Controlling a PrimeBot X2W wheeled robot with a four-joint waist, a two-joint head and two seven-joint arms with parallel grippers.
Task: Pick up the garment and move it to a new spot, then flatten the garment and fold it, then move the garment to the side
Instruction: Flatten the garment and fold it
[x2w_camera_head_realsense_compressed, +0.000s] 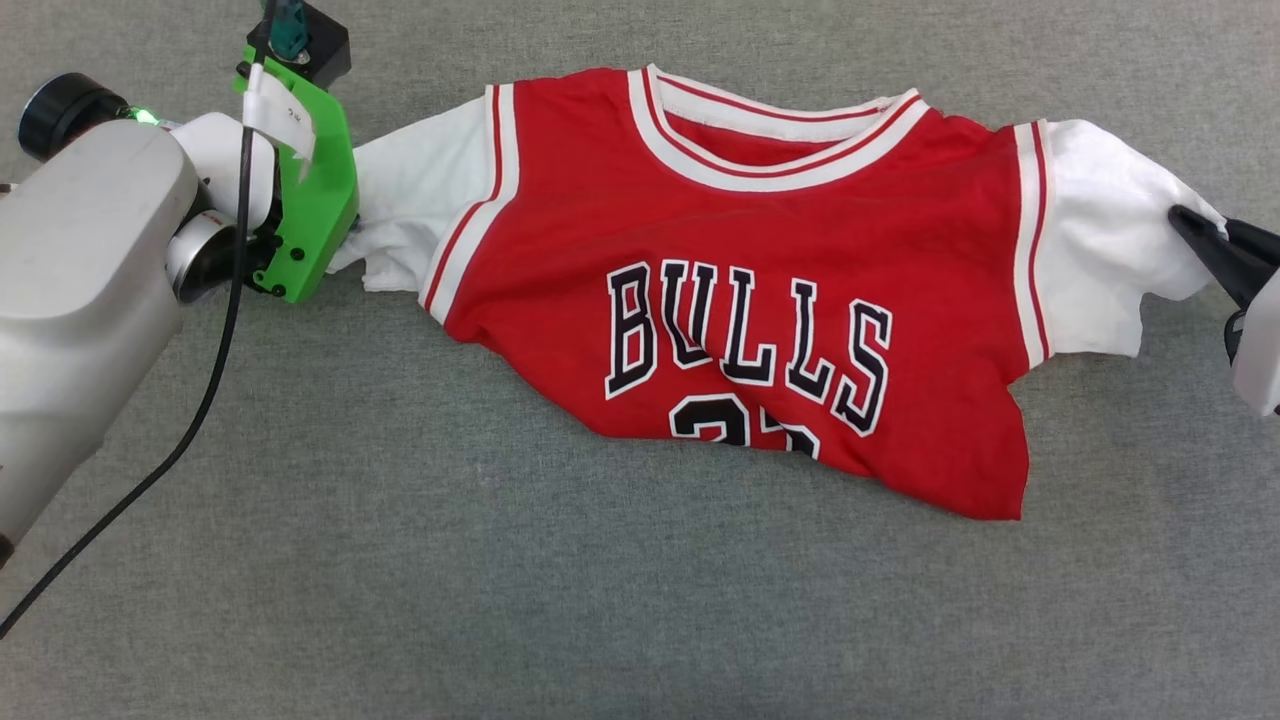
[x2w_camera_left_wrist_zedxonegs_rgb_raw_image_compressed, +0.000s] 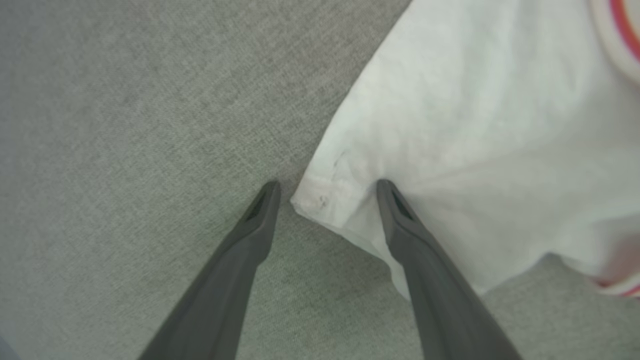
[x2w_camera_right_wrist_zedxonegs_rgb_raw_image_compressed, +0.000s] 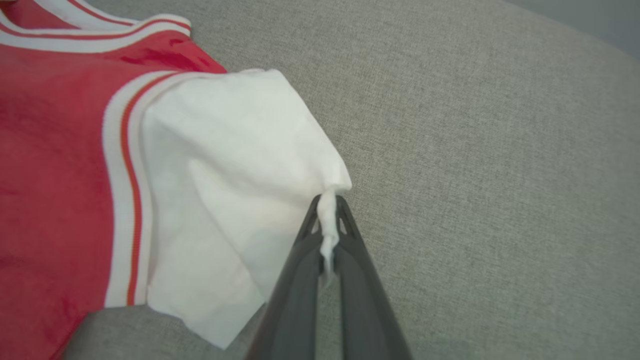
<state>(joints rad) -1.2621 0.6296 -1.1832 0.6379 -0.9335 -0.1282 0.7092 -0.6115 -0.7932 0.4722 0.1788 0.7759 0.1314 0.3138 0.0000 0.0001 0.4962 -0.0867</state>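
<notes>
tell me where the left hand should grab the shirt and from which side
The free corner of the shirt's white sleeve, approached from the outer end, away from the red body. That corner lies flat on the mat, between the open left hand's fingers, mirroring the right hand's pinch on the other sleeve.

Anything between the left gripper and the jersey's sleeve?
Nothing. The left wrist view shows the open left gripper straddling the white sleeve at its corner, over grey fabric.

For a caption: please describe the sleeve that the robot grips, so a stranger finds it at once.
On the grey surface lies a red garment with two white sleeves. Take the sleeve at the robot's right. Its edge is pinched in the shut right gripper; the other sleeve is ungripped.
</notes>
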